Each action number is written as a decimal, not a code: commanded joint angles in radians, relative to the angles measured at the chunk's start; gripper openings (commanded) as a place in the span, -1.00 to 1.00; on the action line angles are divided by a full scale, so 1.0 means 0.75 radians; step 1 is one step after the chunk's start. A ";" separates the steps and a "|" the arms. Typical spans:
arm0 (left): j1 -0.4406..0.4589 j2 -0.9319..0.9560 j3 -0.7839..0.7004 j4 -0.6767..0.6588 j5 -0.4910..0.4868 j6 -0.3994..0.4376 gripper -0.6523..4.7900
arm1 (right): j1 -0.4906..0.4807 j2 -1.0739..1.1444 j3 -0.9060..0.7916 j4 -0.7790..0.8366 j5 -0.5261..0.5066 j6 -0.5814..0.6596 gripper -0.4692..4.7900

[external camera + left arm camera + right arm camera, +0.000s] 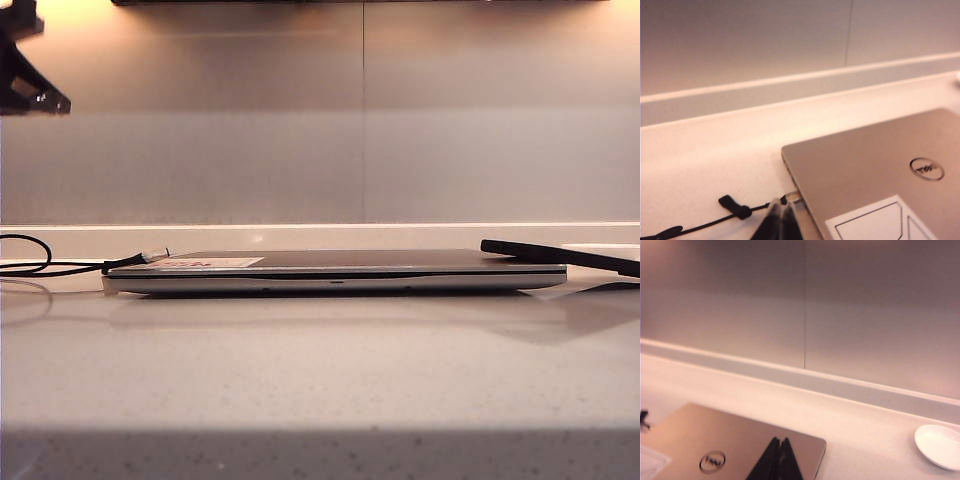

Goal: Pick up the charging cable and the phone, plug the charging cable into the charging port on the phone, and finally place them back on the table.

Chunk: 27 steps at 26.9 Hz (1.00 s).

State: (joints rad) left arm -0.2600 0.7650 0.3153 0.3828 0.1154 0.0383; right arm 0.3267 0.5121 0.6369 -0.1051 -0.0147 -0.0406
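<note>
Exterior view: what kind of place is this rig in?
Probably a kitchen-style counter used as a desk. A pale speckled countertop meets a plain wall with a low upstand, a closed laptop lies on it with a charging cable beside it, and a small white dish sits nearby.

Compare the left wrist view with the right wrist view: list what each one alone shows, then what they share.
Only the left wrist view shows the charging cable's silvery tip by the laptop's edge, the white-and-red sticker, and the shut left claw well above the table. Only the right wrist view shows the white dish on the table and the shut right claw over the laptop lid. Both show the closed laptop with its round logo, at least a bit of the charging cable, the pale table and the grey wall. Neither shows the phone.
</note>
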 commanded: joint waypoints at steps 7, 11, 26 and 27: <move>-0.001 0.107 0.010 -0.001 0.002 0.057 -0.78 | 0.420 0.010 0.002 -0.167 0.128 -0.186 -0.83; -0.001 0.161 0.010 0.000 0.002 0.089 -0.78 | 0.500 0.012 0.002 -0.184 0.184 -0.186 -0.83; -0.058 0.452 0.010 0.079 0.002 0.279 -0.64 | 0.523 0.013 0.002 -0.184 0.212 -0.186 -0.83; -0.058 0.451 0.010 0.081 0.002 0.302 -0.44 | 0.523 0.013 0.002 -0.184 0.212 -0.185 -0.83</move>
State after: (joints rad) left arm -0.3035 1.1080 0.3187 0.4259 0.1158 0.2195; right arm 0.7181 0.5228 0.6346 -0.2607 0.1390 -0.1776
